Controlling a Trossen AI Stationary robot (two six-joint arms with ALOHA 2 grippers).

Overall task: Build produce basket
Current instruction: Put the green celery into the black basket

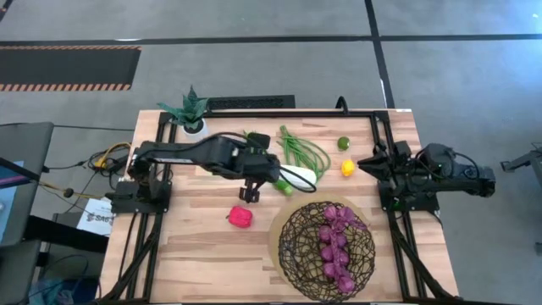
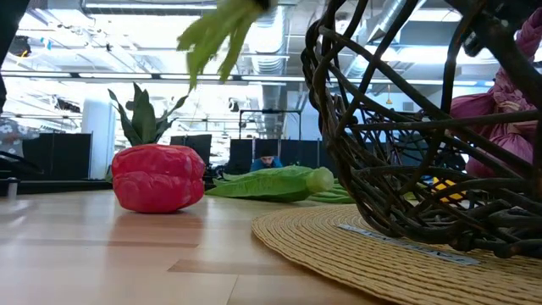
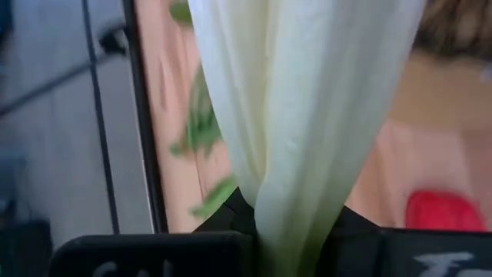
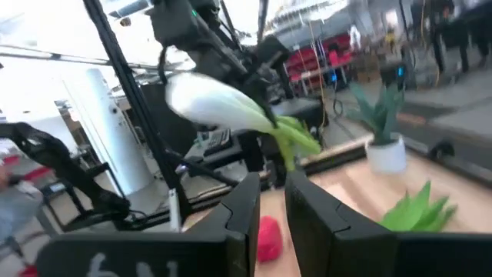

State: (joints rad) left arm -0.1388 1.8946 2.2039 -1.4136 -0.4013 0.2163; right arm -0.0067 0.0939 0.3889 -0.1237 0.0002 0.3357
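Note:
My left gripper [image 1: 278,180] is over the table's middle, shut on the white-green leek [image 1: 301,176], which is off the table. The leek's green leaves [image 2: 218,34] show at the top of the low view. The dark wire basket [image 1: 326,250] stands near the near edge on a round woven mat, with the purple onions [image 1: 334,246] inside. The red pepper [image 1: 240,217] lies left of the basket. Green beans [image 1: 302,150], the leafy stalk [image 1: 257,138], the lime [image 1: 344,143] and the lemon [image 1: 347,167] lie farther back. My right gripper [image 4: 273,219] waits at the right edge, its fingers a narrow gap apart. My left gripper pinches the leek between its two fingers about where the white shaft turns green [image 4: 265,117], coming from above. The leek is lifted clear and lies tilted: the white end [image 4: 201,98] stands out to one side and the green leaves [image 4: 301,140] droop on the other.
A spiky potted plant [image 1: 190,112] stands at the far left corner. Black frame rails [image 1: 385,144] run along the table's edges. Bare wood lies left of the pepper and along the near left.

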